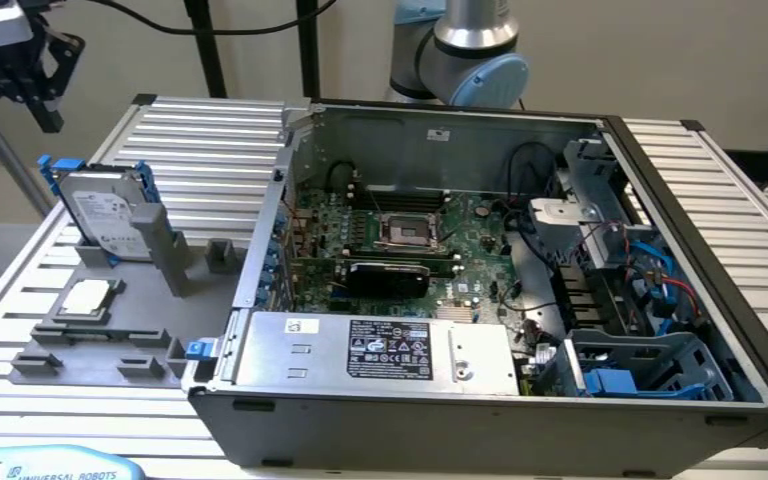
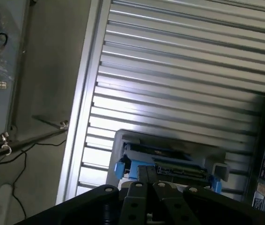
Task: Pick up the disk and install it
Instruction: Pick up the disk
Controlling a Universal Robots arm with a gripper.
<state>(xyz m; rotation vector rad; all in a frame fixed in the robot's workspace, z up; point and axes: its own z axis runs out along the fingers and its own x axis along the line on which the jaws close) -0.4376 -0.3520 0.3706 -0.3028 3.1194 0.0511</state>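
The hand [image 1: 45,112] is held high over the table's [image 1: 211,135] left edge, clear of the disk [image 1: 101,212], with its fingers pressed together and nothing gripped. If it is lowered with the fingers together, the disk's top edge or blue carrier is likely to be struck and the disk tipped out of its slot. A skewed grip on that thin edge is also judged liable to slip.

Near the table's left edge, two things are held by the grey fixture [image 1: 157,250]: the disk stood on edge in a slot and a square processor chip [image 1: 85,297] laid flat. Further right, the motherboard [image 1: 411,225], the power supply [image 1: 384,350] and a blue-fitted drive cage [image 1: 644,365] are contained in the open computer case [image 1: 704,200].
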